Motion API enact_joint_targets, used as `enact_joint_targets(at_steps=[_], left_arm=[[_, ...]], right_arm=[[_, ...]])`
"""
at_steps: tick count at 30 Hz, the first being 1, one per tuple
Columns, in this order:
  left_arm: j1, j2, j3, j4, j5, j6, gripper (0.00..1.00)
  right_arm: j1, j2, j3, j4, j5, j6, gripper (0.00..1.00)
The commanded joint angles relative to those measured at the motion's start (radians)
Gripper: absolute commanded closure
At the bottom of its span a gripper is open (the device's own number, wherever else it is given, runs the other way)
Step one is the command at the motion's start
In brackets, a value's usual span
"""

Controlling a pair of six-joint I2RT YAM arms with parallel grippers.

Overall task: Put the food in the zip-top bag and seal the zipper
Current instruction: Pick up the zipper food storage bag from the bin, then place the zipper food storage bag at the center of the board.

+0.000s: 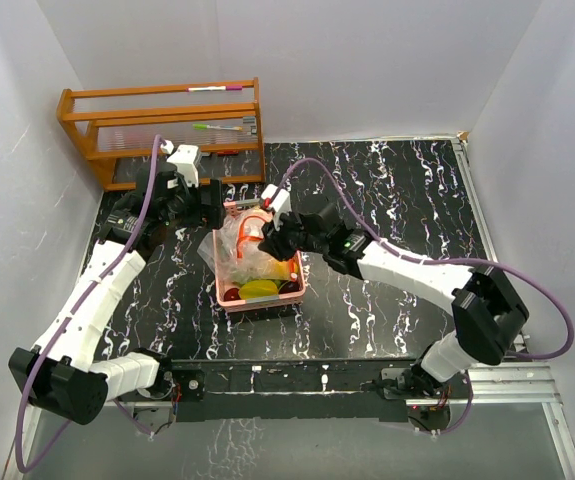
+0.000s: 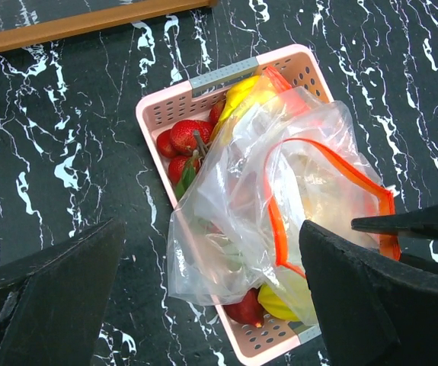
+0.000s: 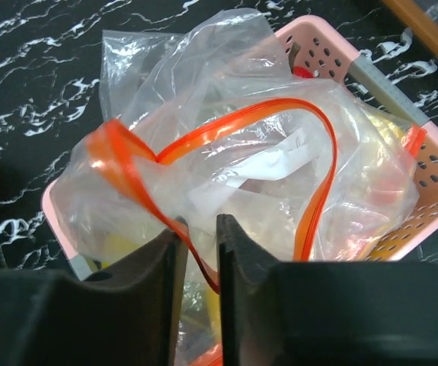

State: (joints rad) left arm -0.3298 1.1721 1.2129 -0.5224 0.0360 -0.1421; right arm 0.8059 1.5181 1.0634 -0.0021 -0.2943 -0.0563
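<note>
The zip-top bag (image 1: 239, 238) lies crumpled and open-mouthed on top of the pink basket (image 1: 229, 293), its orange zipper (image 3: 321, 175) looping wide. The food lies in the basket under and beside the bag: red strawberries (image 2: 188, 136), a yellow-orange piece (image 2: 245, 91), and a red piece (image 2: 247, 309) next to a yellow one (image 2: 276, 303). My right gripper (image 3: 199, 225) is at the bag's near rim, its jaws a narrow gap apart with the orange zipper strip running between them. My left gripper (image 2: 211, 305) hovers wide open above the basket's left side, holding nothing.
A wooden rack (image 1: 162, 125) with pens on it stands at the back left, just behind the left arm. The basket sits mid-table on black marbled tabletop (image 1: 397, 190), which extends to the right. White walls close in on both sides.
</note>
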Motion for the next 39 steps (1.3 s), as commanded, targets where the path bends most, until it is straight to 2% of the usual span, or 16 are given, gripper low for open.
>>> enact_joint_targets(at_steps=[1, 2, 9, 14, 20, 24, 28, 29, 30, 34, 35, 39], left_arm=[[-0.003, -0.034, 0.012, -0.001, 0.013, -0.007, 0.03], [-0.003, -0.036, 0.015, -0.002, 0.013, -0.007, 0.03], [-0.003, -0.044, 0.031, -0.012, -0.011, 0.002, 0.03], [-0.003, -0.046, 0.034, -0.008, -0.021, 0.003, 0.03], [-0.003, -0.044, 0.019, 0.002, 0.004, -0.016, 0.03], [-0.004, -0.046, 0.012, 0.006, 0.015, -0.024, 0.03], [-0.003, -0.045, 0.009, 0.007, 0.024, -0.026, 0.03], [-0.003, -0.045, 0.006, 0.006, 0.024, -0.027, 0.03], [-0.003, -0.045, 0.006, 0.004, 0.025, -0.027, 0.03], [-0.003, -0.042, 0.001, -0.002, 0.012, -0.029, 0.03], [-0.003, -0.042, 0.000, -0.003, 0.006, -0.028, 0.03], [-0.003, -0.029, -0.002, -0.013, -0.043, -0.041, 0.03]], right_arm=[[0.020, -0.058, 0.001, 0.089, 0.155, 0.013, 0.89], [0.022, -0.085, -0.009, 0.095, 0.185, 0.026, 0.92], [0.024, -0.353, -0.069, 0.088, 0.393, 0.113, 0.92], [0.023, -0.451, -0.091, -0.001, 0.635, 0.135, 0.92], [0.022, -0.368, -0.132, -0.191, 1.051, 0.246, 0.92], [0.022, -0.251, -0.142, -0.333, 1.222, 0.356, 0.92], [0.022, -0.137, -0.129, -0.449, 1.270, 0.452, 0.92], [0.022, -0.114, -0.116, -0.487, 1.256, 0.493, 0.90], [0.022, -0.098, -0.100, -0.511, 1.231, 0.505, 0.82], [0.028, -0.143, -0.088, -0.460, 1.060, 0.427, 0.41], [0.029, -0.178, -0.090, -0.433, 1.002, 0.404, 0.34], [0.030, -0.336, -0.110, -0.310, 0.762, 0.329, 0.24]])
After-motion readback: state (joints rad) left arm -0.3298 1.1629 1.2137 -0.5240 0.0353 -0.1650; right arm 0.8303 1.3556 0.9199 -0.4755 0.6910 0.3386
